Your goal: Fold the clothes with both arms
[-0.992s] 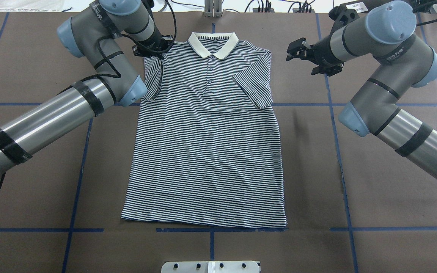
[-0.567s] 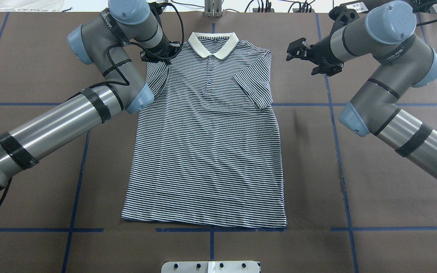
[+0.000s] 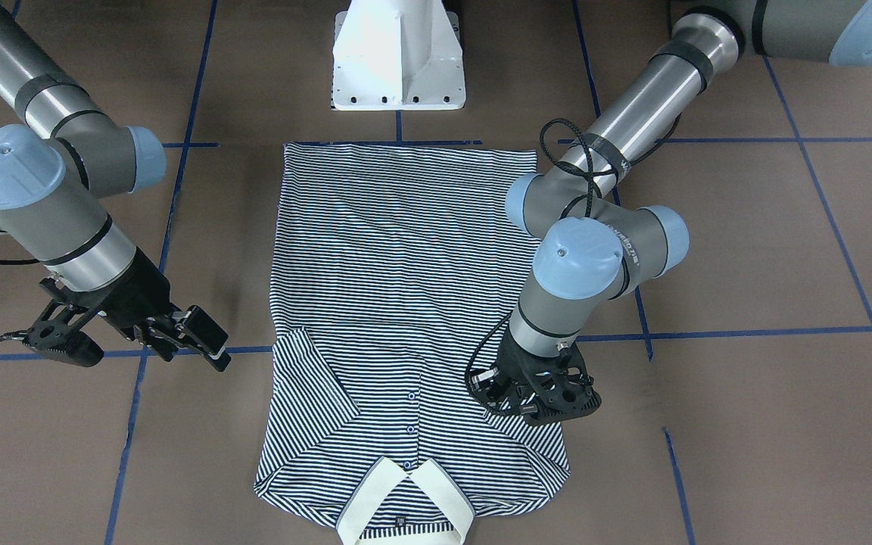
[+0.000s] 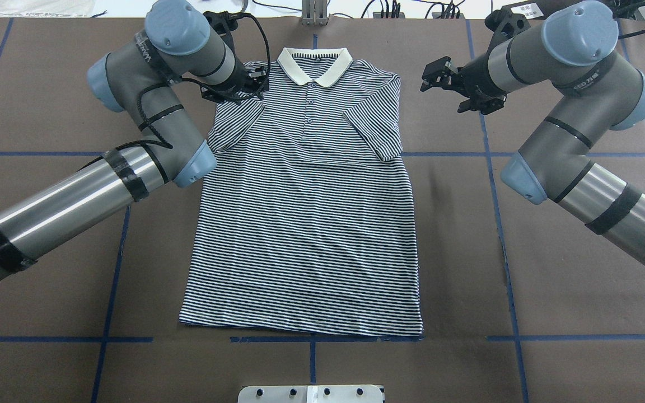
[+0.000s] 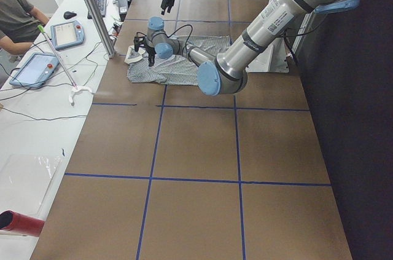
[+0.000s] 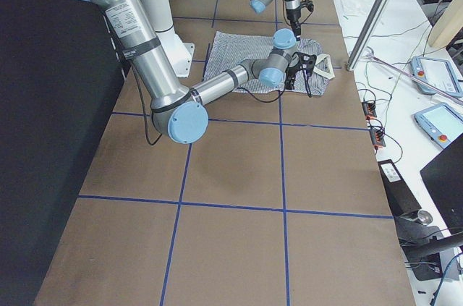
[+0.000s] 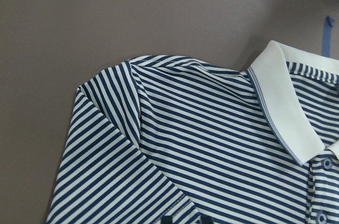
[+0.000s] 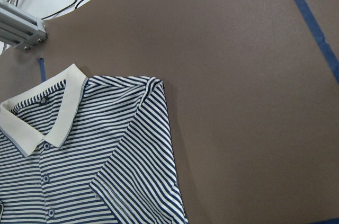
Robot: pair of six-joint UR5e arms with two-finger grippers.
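Note:
The striped polo shirt [image 4: 305, 224] lies flat and face up, with its cream collar [image 4: 315, 64] at the far edge. It also shows in the front view [image 3: 406, 265]. Both sleeves are folded in onto the body. My left gripper [image 4: 248, 84] is low over the shirt's left shoulder, next to the collar, and is opening to release the folded sleeve's hem [image 7: 175, 203]. It also shows in the front view [image 3: 534, 405]. My right gripper [image 4: 433, 78] is open and empty, hovering over bare table just right of the shirt's right shoulder [image 8: 151, 83].
The white pedestal [image 3: 398, 53] stands behind the shirt's hem. A metal plate [image 4: 311, 393] sits at the near edge and a post [image 4: 314, 11] at the far edge. A desk with tablets [image 5: 67, 32] and a seated person [image 5: 15, 20] lie beyond the table.
My left gripper has moved slightly toward the shirt's hem and begun to open, releasing the folded left sleeve. The right arm has barely moved.

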